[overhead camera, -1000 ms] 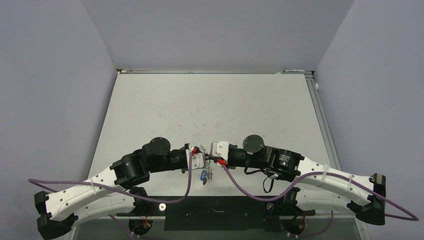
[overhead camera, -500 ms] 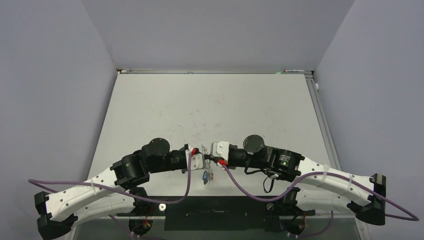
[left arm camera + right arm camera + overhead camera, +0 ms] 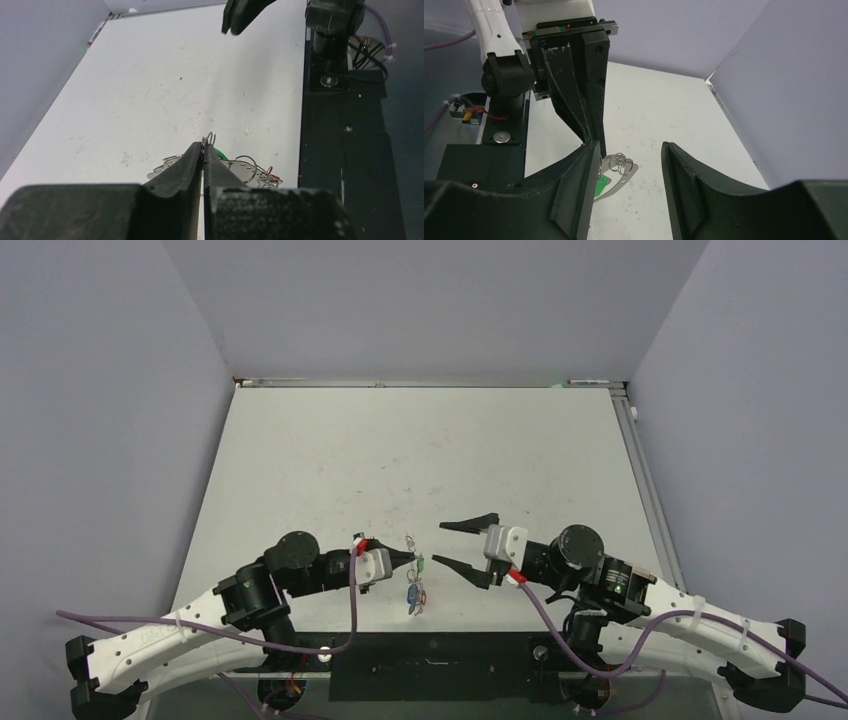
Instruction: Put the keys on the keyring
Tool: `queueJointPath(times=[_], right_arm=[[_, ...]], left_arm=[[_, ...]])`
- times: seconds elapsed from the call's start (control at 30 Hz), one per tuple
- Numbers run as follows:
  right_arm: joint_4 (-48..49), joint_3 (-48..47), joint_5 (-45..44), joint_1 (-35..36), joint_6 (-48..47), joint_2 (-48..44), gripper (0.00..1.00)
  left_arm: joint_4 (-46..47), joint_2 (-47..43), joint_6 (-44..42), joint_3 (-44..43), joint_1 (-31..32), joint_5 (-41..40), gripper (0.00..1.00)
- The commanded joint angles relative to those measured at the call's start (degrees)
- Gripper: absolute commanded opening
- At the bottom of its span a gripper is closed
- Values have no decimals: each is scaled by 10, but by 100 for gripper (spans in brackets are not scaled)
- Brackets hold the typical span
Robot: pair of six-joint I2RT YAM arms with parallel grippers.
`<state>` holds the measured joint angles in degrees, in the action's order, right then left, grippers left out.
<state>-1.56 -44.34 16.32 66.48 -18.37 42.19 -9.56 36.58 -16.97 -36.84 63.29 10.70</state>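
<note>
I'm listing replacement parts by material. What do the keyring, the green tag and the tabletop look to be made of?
keyring: thin bare metal wire, likely steel; silvery-grey with small glints.
green tag: probably plastic; flat, evenly saturated colour, though too small to be sure.
tabletop: matte white board, perhaps laminate or paint; scuffed and speckled, with no glare.

- Both arms had white shell links [image 3: 150, 640] dotted with small holes, with chunky black round joint housings [image 3: 298, 550] between them.
- A purple cable [image 3: 200, 628] trailed along each arm, plus little red connector bits [image 3: 360, 543] near the wrists.
- The left end effector [image 3: 410, 560] was two matte black tapered fingers on a white block [image 3: 374, 565].
- The right end effector [image 3: 439, 543] was the same deal, with black wedge fingers and a white mount.
- A tiny green light [image 3: 619, 588] glowed on one right-arm joint.
</note>
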Motion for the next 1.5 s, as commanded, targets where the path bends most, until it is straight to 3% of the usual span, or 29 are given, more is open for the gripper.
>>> queueJointPath(times=[0.0, 0.33, 0.7, 0.83, 1.47], right_arm=[[69, 20, 8, 5, 17, -43, 48], [80, 34, 23, 5, 35, -14, 42], [95, 17, 68, 5, 55, 41, 17], [111, 21, 78, 5, 58, 46, 12], [133, 17, 96, 5, 74, 79, 10]], left_arm=[[124, -30, 49, 6, -1, -2, 0], [190, -72, 92, 39, -1, 11, 0], [278, -116, 144, 90, 0, -6, 0], [300, -132, 156, 106, -1, -18, 0], [349, -140, 166, 132, -1, -20, 0]])
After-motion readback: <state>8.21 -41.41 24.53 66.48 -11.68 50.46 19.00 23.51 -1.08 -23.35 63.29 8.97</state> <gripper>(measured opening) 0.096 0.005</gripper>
